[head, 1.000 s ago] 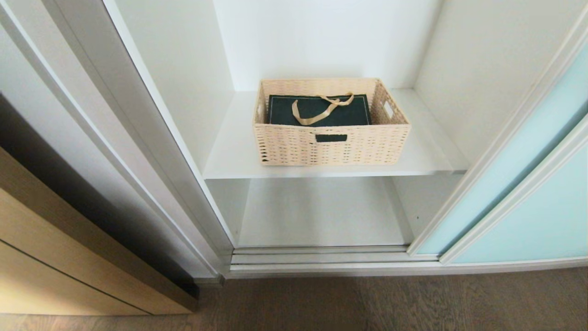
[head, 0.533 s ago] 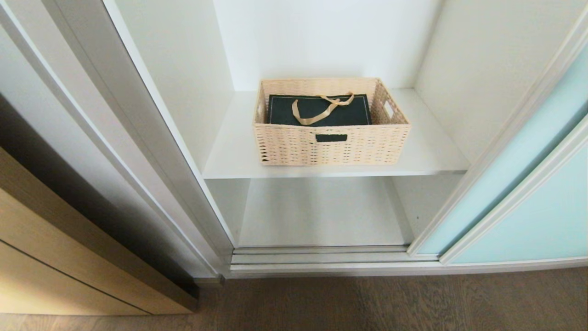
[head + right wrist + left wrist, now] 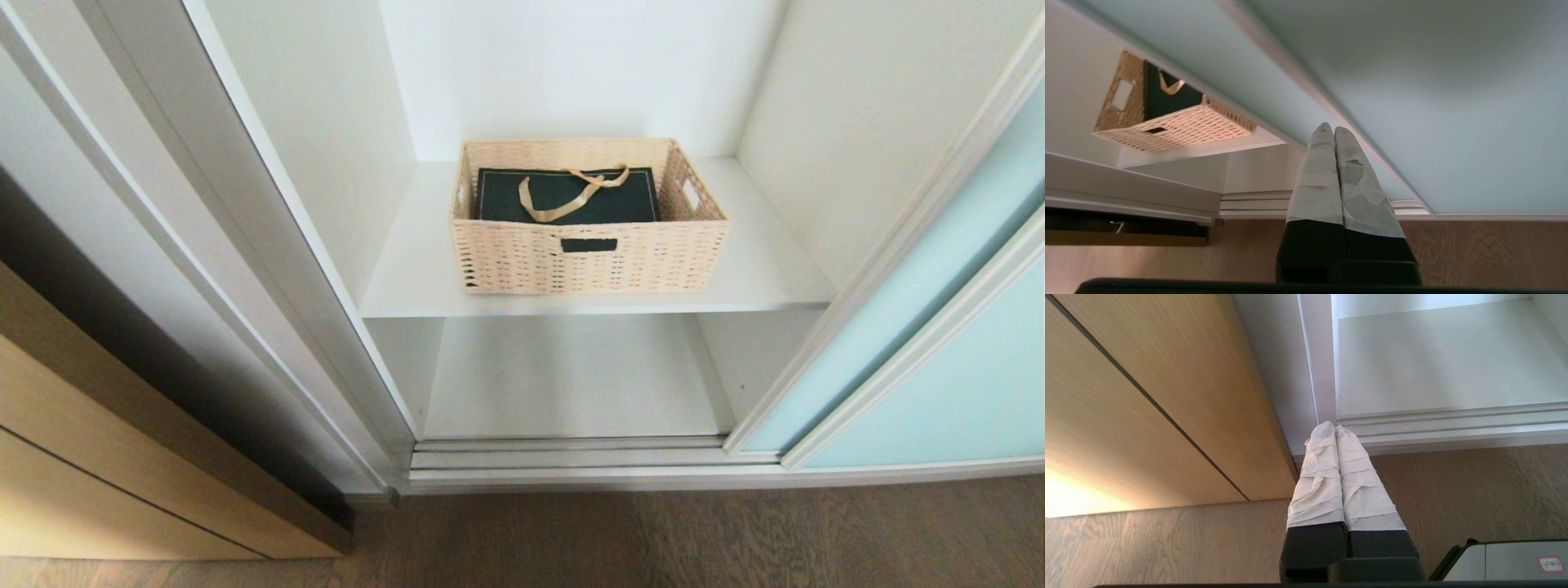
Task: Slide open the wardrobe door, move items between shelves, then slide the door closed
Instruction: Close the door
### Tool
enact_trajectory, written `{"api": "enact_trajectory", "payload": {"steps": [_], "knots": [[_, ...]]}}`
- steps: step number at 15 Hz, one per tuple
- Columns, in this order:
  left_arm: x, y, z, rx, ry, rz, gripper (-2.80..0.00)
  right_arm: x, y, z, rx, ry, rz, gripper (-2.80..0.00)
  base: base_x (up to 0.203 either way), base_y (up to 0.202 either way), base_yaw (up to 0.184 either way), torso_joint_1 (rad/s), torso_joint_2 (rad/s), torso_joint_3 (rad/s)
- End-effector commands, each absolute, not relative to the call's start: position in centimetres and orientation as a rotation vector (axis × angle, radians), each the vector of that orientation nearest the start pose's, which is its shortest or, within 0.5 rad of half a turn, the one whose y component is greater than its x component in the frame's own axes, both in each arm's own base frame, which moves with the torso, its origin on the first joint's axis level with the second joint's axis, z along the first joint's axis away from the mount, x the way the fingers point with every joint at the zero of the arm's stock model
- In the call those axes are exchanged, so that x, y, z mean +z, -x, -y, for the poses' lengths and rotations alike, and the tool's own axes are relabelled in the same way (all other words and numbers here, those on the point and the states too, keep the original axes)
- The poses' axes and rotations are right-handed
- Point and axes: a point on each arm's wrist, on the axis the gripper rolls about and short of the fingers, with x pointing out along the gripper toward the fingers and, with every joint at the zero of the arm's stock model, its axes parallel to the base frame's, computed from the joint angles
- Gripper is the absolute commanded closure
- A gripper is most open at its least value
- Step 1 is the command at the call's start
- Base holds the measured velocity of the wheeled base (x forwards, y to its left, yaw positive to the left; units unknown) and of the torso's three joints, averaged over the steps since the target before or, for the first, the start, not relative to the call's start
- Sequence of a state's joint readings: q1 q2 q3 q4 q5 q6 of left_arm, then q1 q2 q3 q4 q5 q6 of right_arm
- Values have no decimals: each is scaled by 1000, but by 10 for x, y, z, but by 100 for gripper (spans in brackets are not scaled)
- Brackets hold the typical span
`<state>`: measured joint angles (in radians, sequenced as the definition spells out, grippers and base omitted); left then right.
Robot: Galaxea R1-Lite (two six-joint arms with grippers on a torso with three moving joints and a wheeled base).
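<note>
Head view shows nothing shifted over the last second: the wicker basket point(image 3: 588, 219) sits where it did on the upper shelf point(image 3: 759, 278), the dark green gift bag point(image 3: 567, 196) lies flat inside it with its gold ribbon on top, and the lower shelf point(image 3: 571, 376) under it holds nothing I can see. The sliding door point(image 3: 922, 359) stands pushed off to the right with the opening wide, so I judge the opening step done and the moving of things between shelves not yet begun (neither of my arms shows in that view). My right gripper point(image 3: 1329, 127) has its fingers pressed together with no gap, holding nothing; it points forward and slightly down at the frosted glass of the sliding door point(image 3: 1412, 81), near its frame, though I cannot tell whether the tips touch it, and the basket point(image 3: 1171, 118) is well apart from it. My left gripper point(image 3: 1335, 425) is likewise shut tight and empty, parked low over the wood floor point(image 3: 1167, 543) beside the wood cabinet front point(image 3: 1147, 396).
</note>
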<state>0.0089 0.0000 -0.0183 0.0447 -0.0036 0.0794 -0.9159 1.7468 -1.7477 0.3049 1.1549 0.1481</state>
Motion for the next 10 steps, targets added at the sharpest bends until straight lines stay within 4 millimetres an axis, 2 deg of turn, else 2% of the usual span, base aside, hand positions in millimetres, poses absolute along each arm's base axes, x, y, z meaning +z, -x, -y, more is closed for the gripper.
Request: {"api": "enact_trajectory", "payload": {"steps": [1,5,10], "knots": [[76,24,0,3,-80,-28,0,340,-214,236,229,-418,-184,0,0,0,0,0,0,0],[76,24,0,5,-80,-29,0,341,-230,231,211,-403,-193,0,0,0,0,0,0,0],[76,24,0,5,-80,-28,0,346,-238,225,226,-448,-195,0,0,0,0,0,0,0]]}}
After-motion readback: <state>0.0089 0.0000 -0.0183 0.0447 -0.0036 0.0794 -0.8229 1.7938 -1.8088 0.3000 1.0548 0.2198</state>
